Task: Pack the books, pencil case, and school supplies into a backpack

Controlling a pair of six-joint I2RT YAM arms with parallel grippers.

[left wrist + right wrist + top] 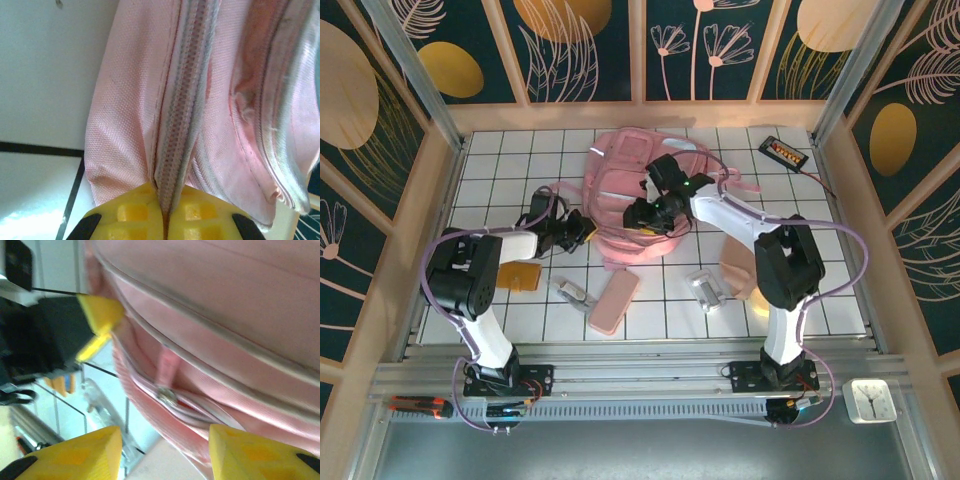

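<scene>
The pale pink backpack [630,185] lies at the middle back of the table. My left gripper [583,233] is at its left edge, and in the left wrist view its yellow jaws [167,216] are shut on the backpack's zip seam [182,125]. My right gripper [645,214] is over the backpack's front edge and stands open [165,455], with the zip pull [167,396] just beyond its fingertips, untouched. The salmon-pink pencil case [613,302] lies on the table in front. An orange-brown pad [520,275] and silver clip pieces [570,293] [708,290] lie nearby. The books are hidden.
A black slab with an orange label [783,152] sits at the back right. A flat beige piece [735,268] lies partly under the right arm. Wooden walls close in the tiled table [500,170] on three sides.
</scene>
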